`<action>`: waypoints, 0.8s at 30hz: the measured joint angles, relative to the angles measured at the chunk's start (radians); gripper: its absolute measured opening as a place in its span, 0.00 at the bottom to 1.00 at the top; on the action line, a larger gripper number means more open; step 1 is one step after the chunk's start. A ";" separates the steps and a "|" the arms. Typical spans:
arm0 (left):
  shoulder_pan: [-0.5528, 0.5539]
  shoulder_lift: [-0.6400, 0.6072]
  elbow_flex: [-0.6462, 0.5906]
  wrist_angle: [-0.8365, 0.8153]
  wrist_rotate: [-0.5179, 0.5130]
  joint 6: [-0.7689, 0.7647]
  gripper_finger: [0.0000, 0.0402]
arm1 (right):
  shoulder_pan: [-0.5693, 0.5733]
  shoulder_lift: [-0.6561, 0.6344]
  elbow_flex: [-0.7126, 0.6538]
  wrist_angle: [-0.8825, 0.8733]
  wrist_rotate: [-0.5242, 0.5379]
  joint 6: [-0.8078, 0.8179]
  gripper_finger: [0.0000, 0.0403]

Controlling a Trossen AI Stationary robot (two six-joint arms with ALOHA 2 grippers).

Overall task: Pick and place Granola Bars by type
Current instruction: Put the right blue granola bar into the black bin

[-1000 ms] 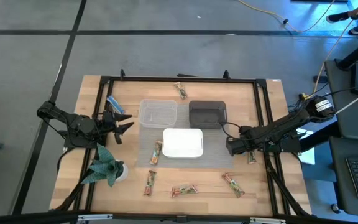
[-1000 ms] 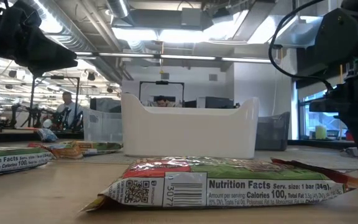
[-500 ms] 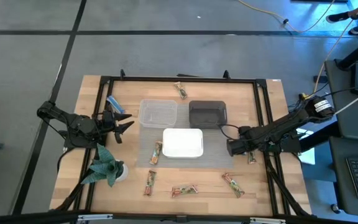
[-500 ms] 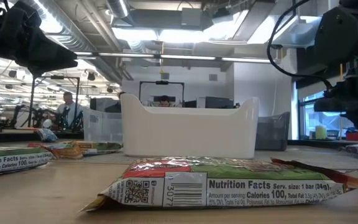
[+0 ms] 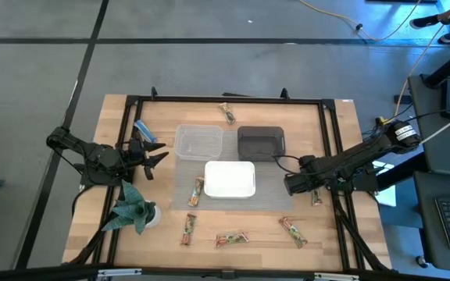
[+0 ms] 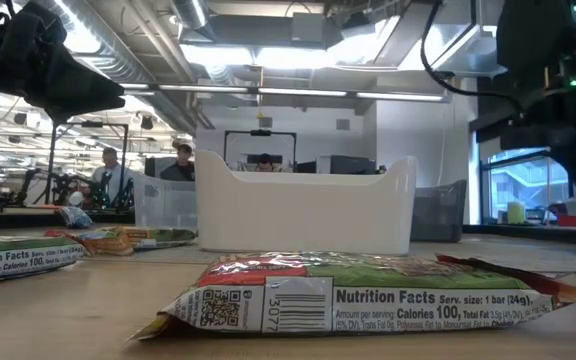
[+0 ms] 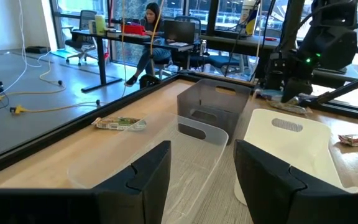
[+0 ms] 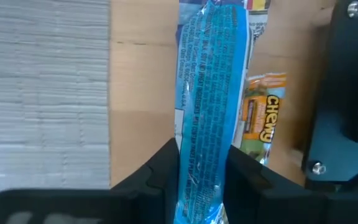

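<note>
A: What is seen to have changed since a second ago?

B: On the wooden table [image 5: 209, 250] the big things are unchanged: the white tub [image 5: 230, 179], the clear tub [image 5: 198, 142] and the dark tub [image 5: 261, 143] are found exactly where they were. The change is at the right gripper [image 5: 290, 184], just beside the white tub's right end. In the low view it is shown lifted higher than before. Its fingers have been drawn together and are now clamped on a blue bar [image 8: 207, 93], which is shown in the right wrist view pinched lengthwise between them.

A: And the left gripper [image 5: 156, 158]?

B: It is held unmoved at the table's left side, beside the clear tub, fingers [image 7: 145, 177] parted with nothing between them.

A: How many of each thing can be counted?

B: Three tubs and one green paper plant [image 5: 131, 208]. Six tan bars are counted from above: one at the far edge [image 5: 227, 114], one left of the white tub [image 5: 197, 191], three along the near edge [image 5: 188, 229] [image 5: 232, 239] [image 5: 293, 231], one under the right arm [image 5: 316, 198]. Two blue bars are made out: the gripped one, and one at the left [image 5: 144, 130].

A: Anything else new?

B: A second person [image 6: 180, 161] is now seen in the room behind.
</note>
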 joint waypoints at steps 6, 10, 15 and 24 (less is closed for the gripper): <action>0.000 0.000 0.000 0.000 0.000 0.000 0.42 | 0.000 -0.001 0.085 -0.012 0.009 -0.045 0.25; 0.000 0.000 0.000 0.000 0.000 0.000 0.42 | 0.000 -0.001 0.202 -0.084 0.010 -0.050 0.25; 0.000 0.000 0.000 0.000 -0.005 0.000 0.42 | -0.003 -0.002 0.380 -0.170 0.192 -0.115 0.25; 0.000 0.000 0.000 -0.001 -0.035 0.000 0.42 | -0.189 -0.002 0.548 -0.097 0.445 -0.808 0.25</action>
